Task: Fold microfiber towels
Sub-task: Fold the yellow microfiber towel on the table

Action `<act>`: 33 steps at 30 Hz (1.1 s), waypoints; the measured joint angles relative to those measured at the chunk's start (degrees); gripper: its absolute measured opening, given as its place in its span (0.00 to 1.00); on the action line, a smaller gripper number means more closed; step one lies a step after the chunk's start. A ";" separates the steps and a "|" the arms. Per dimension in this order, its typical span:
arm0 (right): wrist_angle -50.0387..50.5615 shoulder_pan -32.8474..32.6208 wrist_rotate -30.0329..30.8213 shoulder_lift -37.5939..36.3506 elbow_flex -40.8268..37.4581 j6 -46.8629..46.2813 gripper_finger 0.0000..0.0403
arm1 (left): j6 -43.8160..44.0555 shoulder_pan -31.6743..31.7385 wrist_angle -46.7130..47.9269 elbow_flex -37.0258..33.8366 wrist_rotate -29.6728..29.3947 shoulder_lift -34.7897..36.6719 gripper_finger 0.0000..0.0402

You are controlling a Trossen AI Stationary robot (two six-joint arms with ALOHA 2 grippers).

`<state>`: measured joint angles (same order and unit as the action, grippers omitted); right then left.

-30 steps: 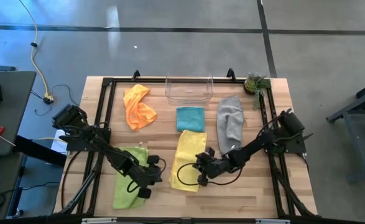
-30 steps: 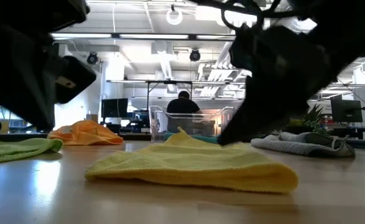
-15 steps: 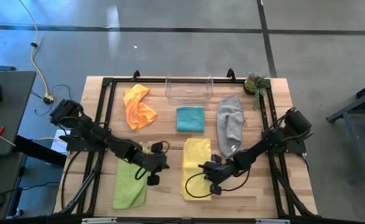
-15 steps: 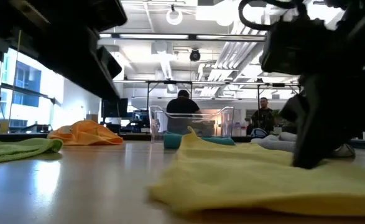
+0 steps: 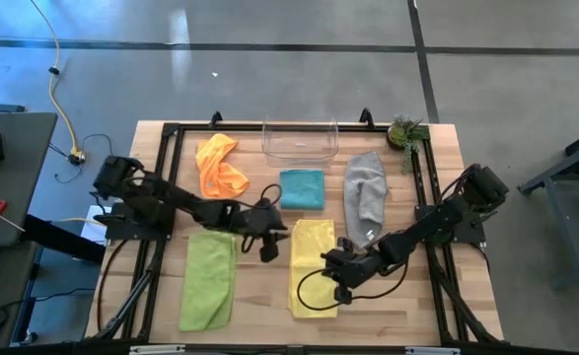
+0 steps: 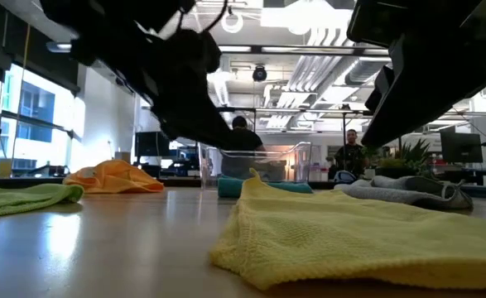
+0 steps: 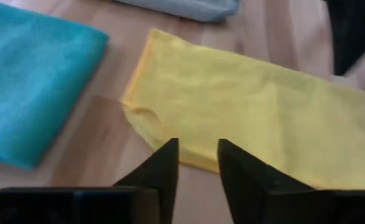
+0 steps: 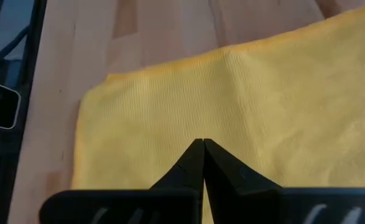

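A clear bin [image 5: 300,143] is set at the table's [image 5: 437,296] far edge, with one towel [image 5: 302,188] lying just before it. Two crumpled towels [image 5: 220,169] [image 5: 365,194] are placed left and right of that one. Two more towels [image 5: 208,279] [image 5: 314,266] are laid side by side nearer the front.

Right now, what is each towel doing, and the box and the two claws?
Yellow towel: folded long, flat.
Lime towel: folded long, flat.
Teal towel: folded square, flat.
Orange towel: crumpled, unfolded.
Grey towel: loose, rumpled.
Bin: upright, nothing seen inside.
Left gripper: fingers slightly apart, empty, at the yellow towel's corner.
Right gripper: shut, over the yellow towel.
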<state>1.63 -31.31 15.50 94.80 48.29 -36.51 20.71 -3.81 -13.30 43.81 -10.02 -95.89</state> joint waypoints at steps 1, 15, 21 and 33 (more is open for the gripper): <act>-0.02 0.00 0.39 0.00 0.00 0.51 0.00 | -0.16 0.41 -1.40 0.02 0.08 -0.98 0.31; -0.59 0.00 2.42 -0.04 0.07 2.29 0.00 | -6.85 0.82 -7.50 4.51 -7.76 -10.99 0.45; -0.68 0.00 3.62 -0.04 0.07 2.50 0.00 | -6.95 1.61 -7.45 5.03 -12.45 -12.44 0.38; -0.66 0.00 3.63 -0.04 0.07 2.48 0.00 | -7.42 2.83 -7.32 5.03 -13.37 -12.40 0.02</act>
<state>0.97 -31.31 19.14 94.76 48.36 -34.02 13.28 -0.97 -20.62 48.84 -23.39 -108.29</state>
